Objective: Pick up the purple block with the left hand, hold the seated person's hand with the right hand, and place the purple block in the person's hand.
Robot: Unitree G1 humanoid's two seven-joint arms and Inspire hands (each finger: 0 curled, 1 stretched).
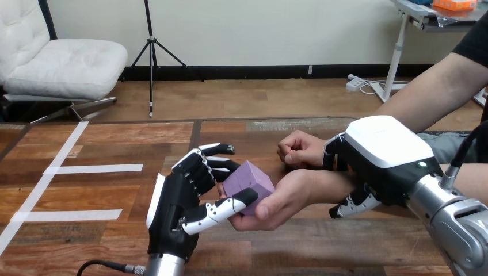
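A: Left robot hand (175, 207) first. State?
B: Pinching. Its thumb is on the near face of the purple block (248, 181) and its fingers are curled against the block's left side. The arm comes in from the bottom edge.

A: Where's the block?
B: Just right of the left robot hand's palm, tilted with one corner up. It also sits in the person's nearer hand (282, 204), which is palm up with its fingers cupped below it. So both hands are on the block.

A: Is it on the surface (115, 144)?
B: No, it's held above it. Can't tell if the person's nearer hand rests on the surface.

A: Right robot hand (385, 161)?
B: To the right of the block, past the palm. It's closed round the person's wrist (322, 184), with its fingers over the far side and its thumb showing on the near side. The white back shell faces up.

A: Farther out?
B: The person's farther hand (299, 149), in a loose fist, is just beyond the wrist, beside the right robot hand's fingers. Can't tell if they touch.

A: Anything else?
B: White tape strips (95, 168) on the surface, left of the left robot hand and well apart from the block.
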